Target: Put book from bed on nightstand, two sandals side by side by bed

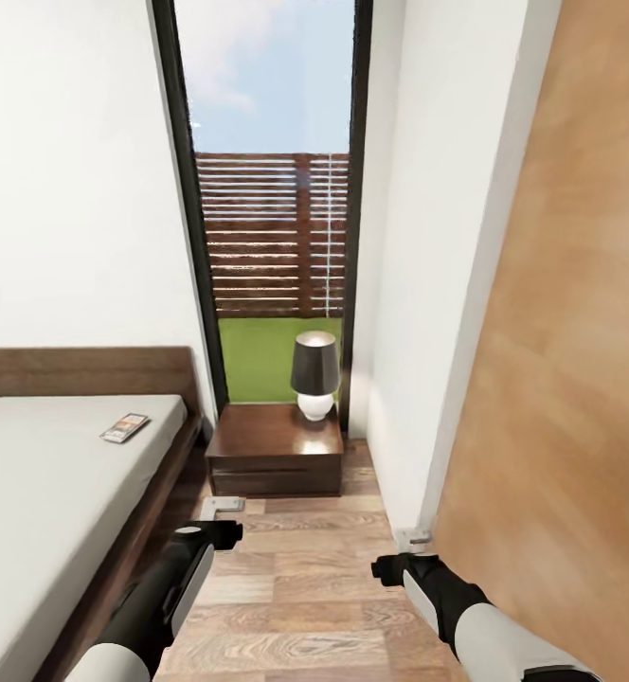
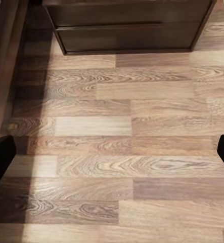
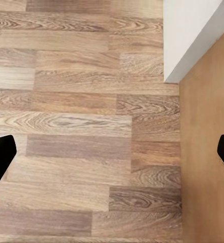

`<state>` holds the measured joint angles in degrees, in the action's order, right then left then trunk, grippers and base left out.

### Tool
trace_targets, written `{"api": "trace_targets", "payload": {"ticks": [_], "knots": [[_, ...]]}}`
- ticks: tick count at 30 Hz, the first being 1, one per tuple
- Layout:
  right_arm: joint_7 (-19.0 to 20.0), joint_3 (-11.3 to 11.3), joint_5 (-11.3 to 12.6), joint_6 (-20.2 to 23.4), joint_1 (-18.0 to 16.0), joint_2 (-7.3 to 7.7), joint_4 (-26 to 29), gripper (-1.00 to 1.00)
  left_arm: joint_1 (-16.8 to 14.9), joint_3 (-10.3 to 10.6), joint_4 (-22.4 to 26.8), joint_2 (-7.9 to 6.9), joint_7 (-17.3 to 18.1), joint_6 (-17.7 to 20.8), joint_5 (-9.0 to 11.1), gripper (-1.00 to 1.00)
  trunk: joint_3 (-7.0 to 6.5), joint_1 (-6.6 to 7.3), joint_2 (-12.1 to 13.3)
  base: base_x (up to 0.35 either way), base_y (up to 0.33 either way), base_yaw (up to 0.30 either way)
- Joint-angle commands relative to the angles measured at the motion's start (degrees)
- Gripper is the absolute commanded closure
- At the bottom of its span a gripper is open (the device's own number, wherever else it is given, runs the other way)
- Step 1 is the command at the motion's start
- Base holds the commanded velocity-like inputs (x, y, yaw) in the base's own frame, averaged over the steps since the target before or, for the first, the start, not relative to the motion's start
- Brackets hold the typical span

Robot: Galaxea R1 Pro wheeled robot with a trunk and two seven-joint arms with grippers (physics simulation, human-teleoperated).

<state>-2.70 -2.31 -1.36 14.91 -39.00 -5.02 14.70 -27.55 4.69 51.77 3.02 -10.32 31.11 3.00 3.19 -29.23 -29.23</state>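
The book (image 1: 125,427), small with a dark and orange cover, lies on the pale grey mattress of the bed (image 1: 49,493) near its headboard end. Past the bed's corner, under the tall window, stands the dark brown nightstand (image 1: 275,453); its drawer front (image 2: 127,30) faces the left wrist camera. My left gripper (image 1: 222,509) hangs open over the plank floor just short of the nightstand, its fingertips (image 2: 0,157) wide apart. My right gripper (image 1: 412,541) is open too, low over the floor by the wall corner. Both hold nothing. The sandals are out of view.
A lamp (image 1: 314,376) with a dark shade stands on the nightstand's right half. A white wall corner (image 3: 192,35) and an orange-brown wooden door (image 1: 570,379) close in the right side. A narrow strip of wood floor (image 1: 296,578) runs between bed and wall.
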Motion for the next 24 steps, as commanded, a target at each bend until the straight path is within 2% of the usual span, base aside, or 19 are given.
{"api": "trace_targets", "payload": {"ticks": [1, 24], "knots": [[-0.2, -0.2, -0.1, 0.4, 0.0, 0.01, 0.1, -1.00, 0.0, 0.1, 0.1, -0.04, -0.4, 0.3, 0.3, -1.00, 0.12, -0.06, -0.1, 0.330, -0.025, 0.159], [-0.2, -0.3, -0.1, 0.4, 0.0, 0.01, 0.1, -1.00, 0.0, 0.1, 0.1, -0.12, -0.4, 0.2, 0.2, -1.00, 0.12, -0.06, -0.1, 0.336, -0.002, 0.262]]}}
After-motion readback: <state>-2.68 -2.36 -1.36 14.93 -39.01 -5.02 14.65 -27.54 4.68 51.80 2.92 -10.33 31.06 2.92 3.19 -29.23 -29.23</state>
